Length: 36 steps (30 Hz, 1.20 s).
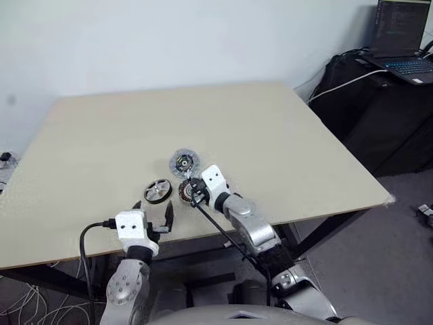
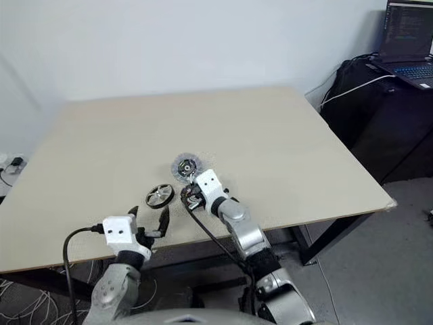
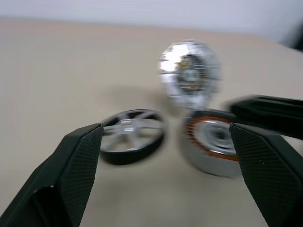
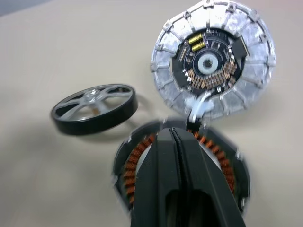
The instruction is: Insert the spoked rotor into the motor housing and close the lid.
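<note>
Spoked rotor is seen flat on the table, just beside the motor housing; the lid lies just behind both. Right gripper, fingers pressed together, is held over the housing. Left gripper, fingers spread wide, is poised near the rotor.

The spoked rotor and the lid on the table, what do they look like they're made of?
The spoked rotor: bright silver spokes and hub that catch the light, likely polished metal, inside a matte black rim that could be rubber, plastic or coated metal.
The lid: dull silver-grey ribbed face, probably cast metal, around a dark centre with copper-coloured parts.
</note>
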Available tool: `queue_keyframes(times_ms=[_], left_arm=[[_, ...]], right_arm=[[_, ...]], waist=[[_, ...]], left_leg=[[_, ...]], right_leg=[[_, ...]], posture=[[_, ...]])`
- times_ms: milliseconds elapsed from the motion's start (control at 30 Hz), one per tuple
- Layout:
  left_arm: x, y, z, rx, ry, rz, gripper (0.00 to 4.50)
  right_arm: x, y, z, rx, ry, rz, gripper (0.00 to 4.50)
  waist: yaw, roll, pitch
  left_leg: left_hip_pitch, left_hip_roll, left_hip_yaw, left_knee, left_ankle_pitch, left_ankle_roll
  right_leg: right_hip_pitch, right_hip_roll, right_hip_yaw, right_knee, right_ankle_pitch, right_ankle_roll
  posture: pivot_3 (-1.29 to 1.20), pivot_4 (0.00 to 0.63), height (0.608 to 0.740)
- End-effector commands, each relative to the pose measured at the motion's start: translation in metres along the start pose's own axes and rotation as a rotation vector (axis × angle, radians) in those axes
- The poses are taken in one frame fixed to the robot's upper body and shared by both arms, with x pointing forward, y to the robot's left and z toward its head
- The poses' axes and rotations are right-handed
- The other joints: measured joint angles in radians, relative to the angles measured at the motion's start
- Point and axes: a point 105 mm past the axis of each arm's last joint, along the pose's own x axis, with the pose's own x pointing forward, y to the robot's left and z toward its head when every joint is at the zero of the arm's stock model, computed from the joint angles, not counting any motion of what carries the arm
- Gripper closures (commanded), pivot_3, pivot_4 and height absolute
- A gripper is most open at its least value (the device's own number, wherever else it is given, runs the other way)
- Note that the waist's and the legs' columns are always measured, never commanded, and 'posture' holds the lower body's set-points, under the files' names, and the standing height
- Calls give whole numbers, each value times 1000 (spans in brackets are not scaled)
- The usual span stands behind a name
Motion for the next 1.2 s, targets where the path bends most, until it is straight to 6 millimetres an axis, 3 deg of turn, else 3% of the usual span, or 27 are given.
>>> queue_keyframes(times_ms=[33,267,400,800,1200], left_arm=[[12,2,1,-64,-6,-19,0],[22,-2,-2,-362,-3,-94,0],[19,-1,-4,-555,4,-141,0],[15,5,-18,-970,63,-150,0],[27,13,-34,-1153,95,-118,0]], right_arm=[[-19,-8,19,32,-92,-38,4461],[-54,-15,4,94,-81,-104,4461],[-64,-20,-1,112,-65,-142,4461],[-62,-14,1,119,-68,-122,4461],[-62,-13,2,125,-78,-122,4461]], waist=[[0,0,0],[-3,-4,1],[-3,-5,3],[-4,-10,5],[-2,-12,5]], left_leg=[[0,0,0,0,0,0],[-1,0,0,0,0,0],[0,0,0,0,0,0],[-1,0,0,0,0,0],[-1,-1,-1,1,0,0]], right_leg=[[0,0,0,0,0,0],[0,0,0,-1,0,0],[0,0,0,-1,0,0],[0,0,0,-1,0,0],[1,0,0,-2,0,0]], posture=[[0,0,740],[0,0,740],[0,0,740],[0,0,740],[0,0,740]])
